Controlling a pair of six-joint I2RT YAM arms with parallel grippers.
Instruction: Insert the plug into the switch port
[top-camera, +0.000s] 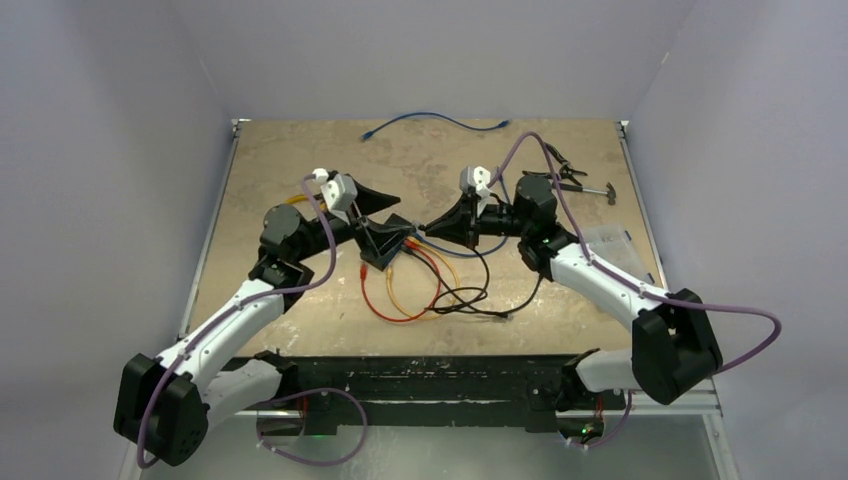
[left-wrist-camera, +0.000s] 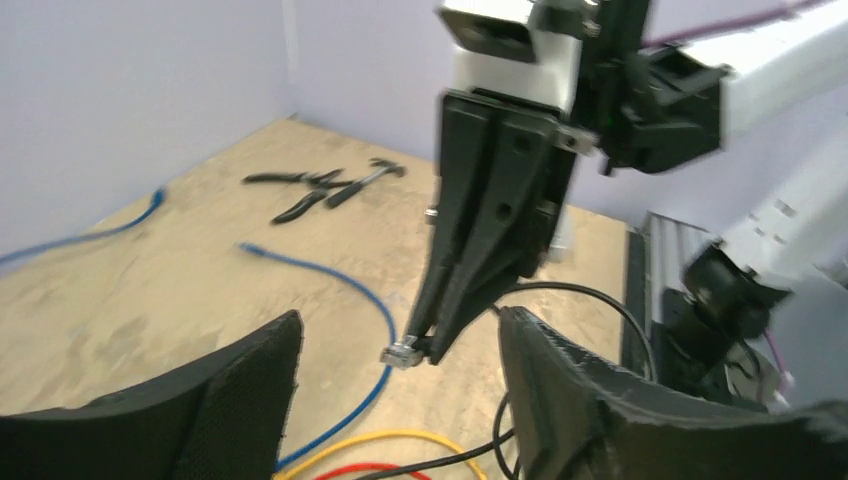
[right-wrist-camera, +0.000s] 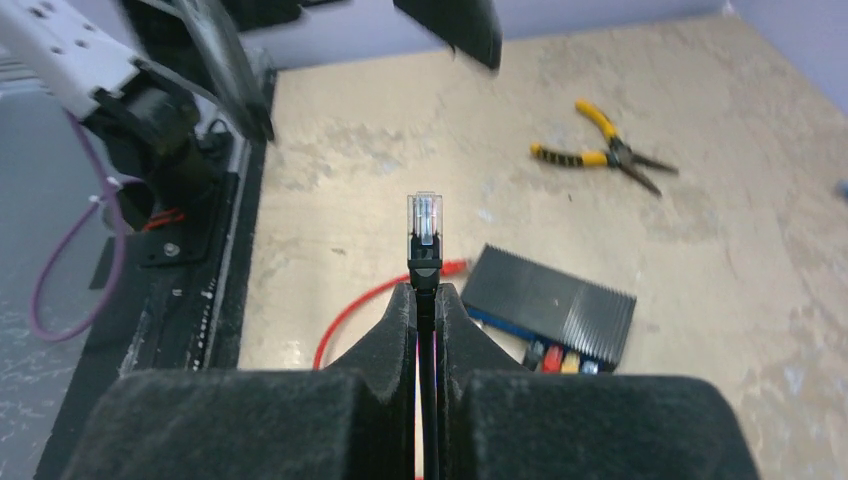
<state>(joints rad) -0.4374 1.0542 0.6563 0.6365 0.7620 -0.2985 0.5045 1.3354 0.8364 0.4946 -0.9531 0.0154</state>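
Observation:
The switch (top-camera: 385, 255) is a flat black ribbed box at the table's middle, and in the right wrist view (right-wrist-camera: 555, 305) black, red, yellow and blue plugs sit in its sockets. My right gripper (top-camera: 428, 227) (right-wrist-camera: 425, 290) is shut on a black cable. The clear plug (right-wrist-camera: 424, 222) sticks out past its fingertips, above the table and apart from the switch. In the left wrist view the plug (left-wrist-camera: 405, 352) is at the tip of my right gripper, beyond my left gripper's fingers. My left gripper (top-camera: 400, 215) (left-wrist-camera: 400, 320) is open and empty, well above the switch.
Red, yellow and black cables (top-camera: 420, 290) loop on the table in front of the switch. A blue cable (top-camera: 440, 122) lies at the far edge. Black-handled pliers and a small tool (top-camera: 575, 180) lie at the back right. Yellow-handled pliers (right-wrist-camera: 600, 155) lie beyond the switch.

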